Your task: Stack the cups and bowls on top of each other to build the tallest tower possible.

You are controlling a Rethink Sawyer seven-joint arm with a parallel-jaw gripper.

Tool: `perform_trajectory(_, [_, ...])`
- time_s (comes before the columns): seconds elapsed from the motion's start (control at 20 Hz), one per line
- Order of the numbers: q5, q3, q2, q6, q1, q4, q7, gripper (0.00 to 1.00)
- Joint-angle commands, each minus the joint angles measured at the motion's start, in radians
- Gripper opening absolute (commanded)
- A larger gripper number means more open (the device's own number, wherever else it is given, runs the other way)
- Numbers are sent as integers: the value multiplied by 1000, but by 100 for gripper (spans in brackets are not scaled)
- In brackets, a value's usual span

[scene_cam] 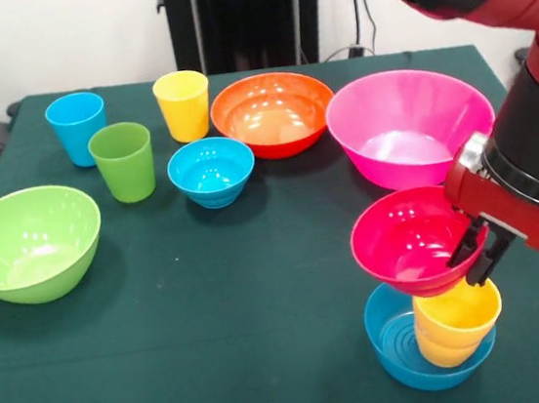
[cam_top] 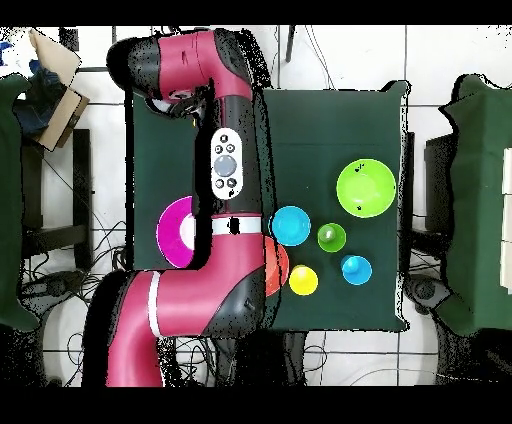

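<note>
My gripper [scene_cam: 472,260] is shut on the right rim of the small red bowl [scene_cam: 407,239], holding it upright just over the squat yellow-orange cup [scene_cam: 459,324]; I cannot tell whether they touch. That cup stands in a small blue bowl [scene_cam: 397,338] near the front right, and these form the low tower. Farther back sit the large pink bowl [scene_cam: 408,125], the orange bowl [scene_cam: 273,112], a second blue bowl [scene_cam: 212,171], and the yellow cup [scene_cam: 183,104], green cup [scene_cam: 124,160] and light blue cup [scene_cam: 76,127]. The lime green bowl [scene_cam: 29,243] lies at the left. In the overhead view the arm hides the gripper.
The overhead view shows the arm [cam_top: 225,170] stretched across the table, covering part of the pink bowl [cam_top: 172,232] and the orange bowl [cam_top: 277,268]. The lime bowl [cam_top: 365,187], blue bowl [cam_top: 291,225] and three cups lie to its right.
</note>
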Motion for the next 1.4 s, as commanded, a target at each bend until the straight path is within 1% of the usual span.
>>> perform_trajectory(0.05, [-30,65,24,17,33,-8,240,0])
perform_trajectory(0.5, [-40,72,40,59,55,-36,315,0])
perform_trajectory(0.65, [-45,65,47,65,60,-42,323,0])
perform_trajectory(0.95, [-68,28,73,53,65,-62,329,0])
perform_trajectory(1.1, [-81,-15,92,56,68,-82,330,0])
perform_trajectory(1.4, [-69,-65,111,58,68,-97,326,0])
